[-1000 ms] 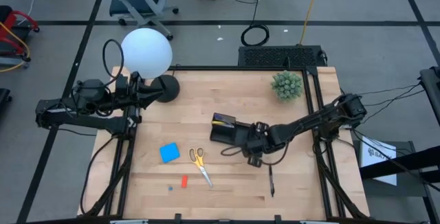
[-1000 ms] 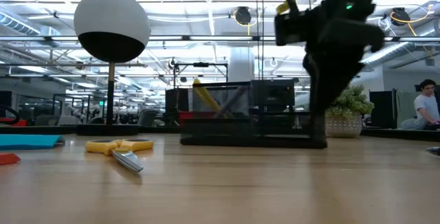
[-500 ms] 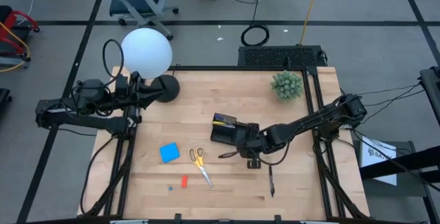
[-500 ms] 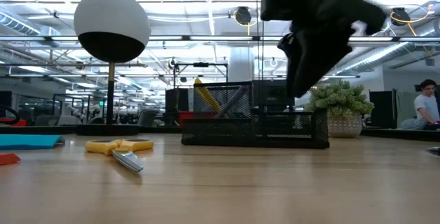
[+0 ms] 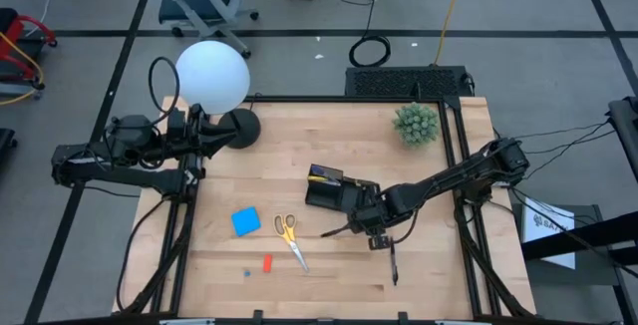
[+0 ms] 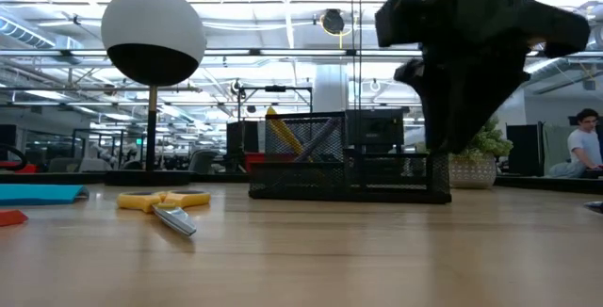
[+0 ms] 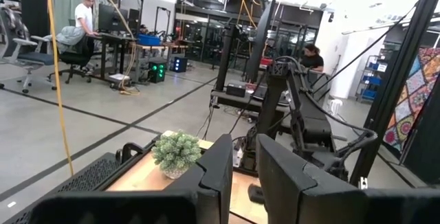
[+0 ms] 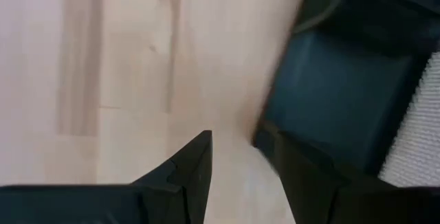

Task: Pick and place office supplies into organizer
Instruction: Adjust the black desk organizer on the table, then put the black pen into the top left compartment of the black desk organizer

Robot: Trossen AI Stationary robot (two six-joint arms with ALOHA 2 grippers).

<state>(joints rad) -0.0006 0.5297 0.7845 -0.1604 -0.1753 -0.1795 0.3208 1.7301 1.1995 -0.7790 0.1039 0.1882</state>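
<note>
The black mesh organizer (image 5: pixel 321 191) (image 6: pixel 311 170) stands mid-table with a yellow pen (image 6: pixel 283 134) leaning in its back compartment. On the wood to its near left lie the yellow-handled scissors (image 5: pixel 290 237) (image 6: pixel 165 201), the blue pad (image 5: pixel 245 221) and the red eraser (image 5: pixel 267 262). A black pen (image 5: pixel 393 263) lies near right. My right gripper (image 5: pixel 365 227) (image 8: pixel 247 176) hangs open above bare wood at the organizer's near right corner, pointing steeply down, with nothing between its fingers. My left gripper (image 5: pixel 204 136) (image 7: pixel 245 179) waits at the far left, level, its fingers a narrow gap apart.
A lamp with a white globe (image 5: pixel 212 74) and a black round base (image 5: pixel 239 128) stands at the far left, close to my left gripper. A green spiky plant (image 5: pixel 416 123) sits at the far right. A tiny blue piece (image 5: pixel 246 272) lies beside the eraser.
My right gripper has rolled at the wrist in front of the organizer's right end. Its fingertips hang about as high above the table as a second ago. Its fingers stay open. Nothing on the table has moved.
</note>
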